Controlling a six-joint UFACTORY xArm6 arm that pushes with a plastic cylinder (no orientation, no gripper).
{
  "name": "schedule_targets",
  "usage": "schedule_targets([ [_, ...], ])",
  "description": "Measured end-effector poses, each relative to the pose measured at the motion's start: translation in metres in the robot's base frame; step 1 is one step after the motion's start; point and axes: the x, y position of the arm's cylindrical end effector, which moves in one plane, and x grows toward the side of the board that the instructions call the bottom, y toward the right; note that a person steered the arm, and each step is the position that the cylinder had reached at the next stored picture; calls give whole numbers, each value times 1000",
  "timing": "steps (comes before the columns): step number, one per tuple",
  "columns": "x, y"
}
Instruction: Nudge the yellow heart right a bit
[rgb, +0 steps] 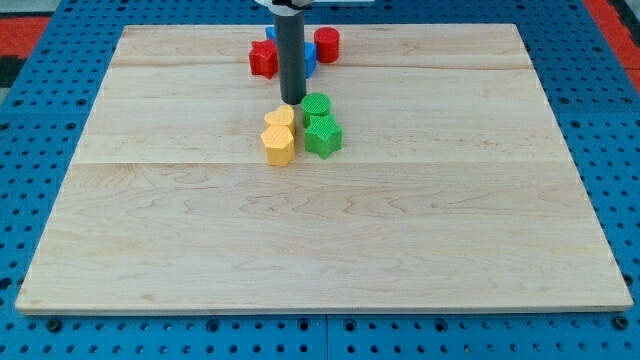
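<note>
This looks like a robotics lab or test bench, not a home. A pale wooden board (330, 230) made of joined planks lies on a blue metal table (40, 60) drilled with a regular grid of holes, the kind used for bolting down equipment. A dark rod (291, 60) hangs over the board's far side among small coloured plastic blocks (322, 137), set out as test pieces.

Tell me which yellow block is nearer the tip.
The upper yellow block, just below-left of my tip. The other yellow block lies below it, farther away.
</note>
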Motion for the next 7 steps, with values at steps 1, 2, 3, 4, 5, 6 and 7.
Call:
schedule_targets([
  [1,6,-12],
  [2,6,-18],
  [3,5,-39],
  [4,5,-56],
  [5,5,-66],
  [6,5,-69],
  [7,16,-71],
])
